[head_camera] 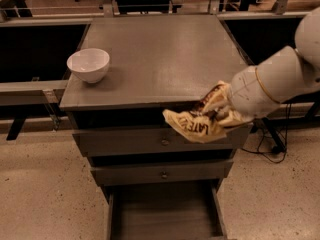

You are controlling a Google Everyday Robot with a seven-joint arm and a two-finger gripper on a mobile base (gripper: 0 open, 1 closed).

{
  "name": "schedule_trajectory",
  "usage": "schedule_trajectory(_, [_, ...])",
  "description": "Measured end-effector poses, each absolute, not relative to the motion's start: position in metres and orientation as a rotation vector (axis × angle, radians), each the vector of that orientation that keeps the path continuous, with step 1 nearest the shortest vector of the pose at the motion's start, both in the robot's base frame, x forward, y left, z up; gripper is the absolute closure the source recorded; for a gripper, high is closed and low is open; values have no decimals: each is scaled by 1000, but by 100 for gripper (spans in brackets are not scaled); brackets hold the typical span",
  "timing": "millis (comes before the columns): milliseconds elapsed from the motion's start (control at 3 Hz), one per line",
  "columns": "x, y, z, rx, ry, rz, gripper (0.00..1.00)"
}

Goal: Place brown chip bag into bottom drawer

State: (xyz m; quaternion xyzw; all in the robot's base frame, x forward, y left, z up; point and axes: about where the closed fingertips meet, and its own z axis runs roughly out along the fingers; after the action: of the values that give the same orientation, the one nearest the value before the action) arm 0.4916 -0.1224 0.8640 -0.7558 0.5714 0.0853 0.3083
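The brown chip bag (197, 125), wrinkly pale yellow and dark brown with dark lettering, hangs in the air in front of the cabinet's top front edge, level with the upper drawer. My gripper (218, 115) is shut on the bag's right end; the white arm (270, 86) reaches in from the right and hides most of the gripper. The bottom drawer (162, 214) is pulled open at the foot of the cabinet, a deep grey tray directly below and a little left of the bag.
A white bowl (88, 64) stands on the left of the grey cabinet top (160, 54). Two upper drawers with round knobs (164, 141) are shut. Black bins flank the cabinet. Speckled floor lies in front.
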Motion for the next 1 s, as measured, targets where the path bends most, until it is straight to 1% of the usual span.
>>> schedule_trajectory(333, [482, -124, 852, -2015, 1528, 252, 100])
schedule_trajectory(667, [485, -122, 847, -2011, 1538, 272, 100])
schedule_trajectory(1000, [483, -124, 797, -1927, 1664, 328, 100])
